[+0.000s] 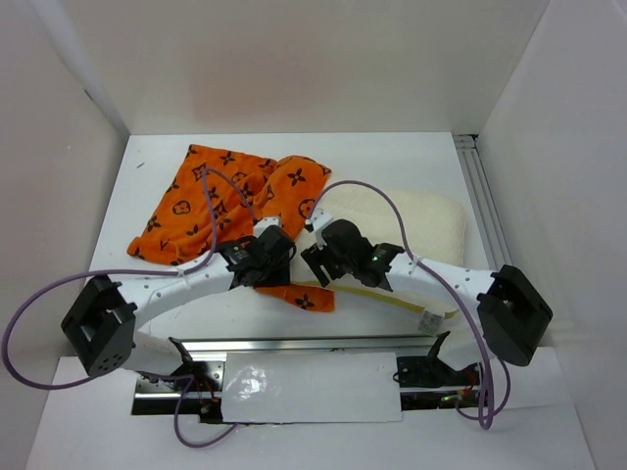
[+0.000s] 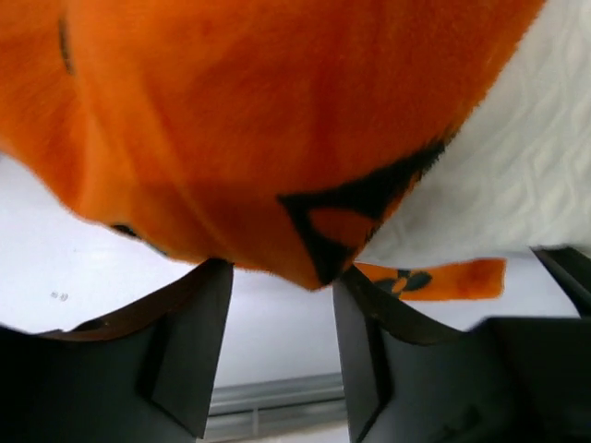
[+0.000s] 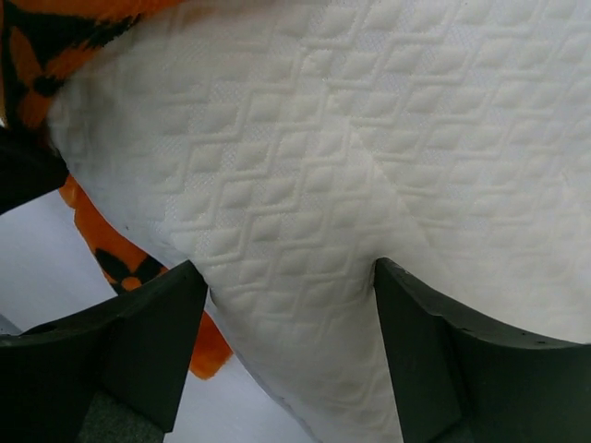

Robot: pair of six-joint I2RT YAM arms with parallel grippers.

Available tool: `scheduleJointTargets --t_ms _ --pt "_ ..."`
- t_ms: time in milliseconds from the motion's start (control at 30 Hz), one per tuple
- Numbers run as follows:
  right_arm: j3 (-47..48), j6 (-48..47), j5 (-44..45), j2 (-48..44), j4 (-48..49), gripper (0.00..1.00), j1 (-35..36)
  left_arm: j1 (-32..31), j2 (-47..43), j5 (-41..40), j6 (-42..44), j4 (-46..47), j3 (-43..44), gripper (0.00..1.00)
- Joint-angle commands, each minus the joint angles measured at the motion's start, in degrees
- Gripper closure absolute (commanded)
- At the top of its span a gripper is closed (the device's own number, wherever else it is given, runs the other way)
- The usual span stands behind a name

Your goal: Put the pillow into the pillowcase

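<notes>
At worktop (image 1: 392, 157) centre, left gripper (image 2: 282, 272) straddles pillowcase (image 2: 231, 120) edge, jaws apart, likely to hold its mouth; right gripper (image 3: 291, 277) brackets pillow (image 3: 369, 138) corner, grip unclear.

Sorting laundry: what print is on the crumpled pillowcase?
Orange fabric pillowcase: dark brown flower and diamond motifs, best in top external view.

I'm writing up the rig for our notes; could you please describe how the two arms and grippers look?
Both the left arm and right arm are white tubes with chunky black joints, each trailed by a looping purple cable. The left gripper and right gripper have flat, matte black fingers.
</notes>
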Motion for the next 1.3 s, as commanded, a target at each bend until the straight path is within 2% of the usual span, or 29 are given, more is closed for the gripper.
scheduleJointTargets --t_ms 0,33,67,100,133,167,233,267,367,533,767,1000,1167,1267 --pt "-1.02 -0.34 -2.6 0.0 6.87 0.22 -1.57 -0.01 4.04 -1.32 0.29 3.91 2.13 0.42" --pt "-1.03 -0.33 -3.13 0.61 6.87 0.25 -1.57 -0.01 5.01 -0.36 0.3 3.91 2.14 0.55" --pt "-1.03 -0.33 -3.13 1.22 6.87 0.28 -1.57 0.51 6.33 -0.35 0.3 3.91 2.92 0.73" --pt "-1.03 -0.33 -3.13 1.23 7.39 0.34 -1.57 0.51 6.34 -0.35 -0.4 3.39 3.8 0.87" --pt "-1.03 -0.33 -3.13 1.84 7.4 0.48 -1.57 0.51 6.86 -0.35 -0.41 1.64 4.33 1.0" --pt "-1.03 -0.33 -3.13 2.37 8.01 0.57 -2.18 0.51 6.87 -0.35 -0.93 1.02 4.33 1.0" --pt "-0.33 -0.33 -3.65 2.37 8.63 0.89 -2.19 -0.01 4.76 -1.32 -0.93 -0.13 4.86 1.0" --pt "0.2 0.28 -3.14 2.37 8.63 1.0 -2.19 -0.01 3.71 -1.32 -0.93 -0.83 4.86 1.0" --pt "2.14 2.21 -3.13 0.45 9.5 1.0 -2.19 -2.99 -1.03 -1.93 -1.46 -2.76 6.0 1.0" --pt "4.85 7.91 -5.33 -3.69 18.37 1.0 -2.19 -9.49 -4.21 -1.93 0.81 -2.77 11.52 1.0" --pt "14.44 12.49 -4.63 -1.5 19.62 1.0 -2.19 -13.46 4.92 -1.4 0.75 -5.84 18.13 1.0" --pt "10.15 18.2 -5.32 -1.5 26.02 1.0 -2.72 -16.63 6.95 7.81 0.74 3.46 15.5 1.0" --pt "0.4 21.89 -16.63 -0.18 32.79 1.0 -3.77 -17.67 6.95 12.22 0.12 7.25 13.74 1.0" --pt "-2.08 21.9 -22.88 -2.0 30.1 0.71 -4.91 -17.68 5.73 10.38 -1.19 4.01 13.21 0.84"
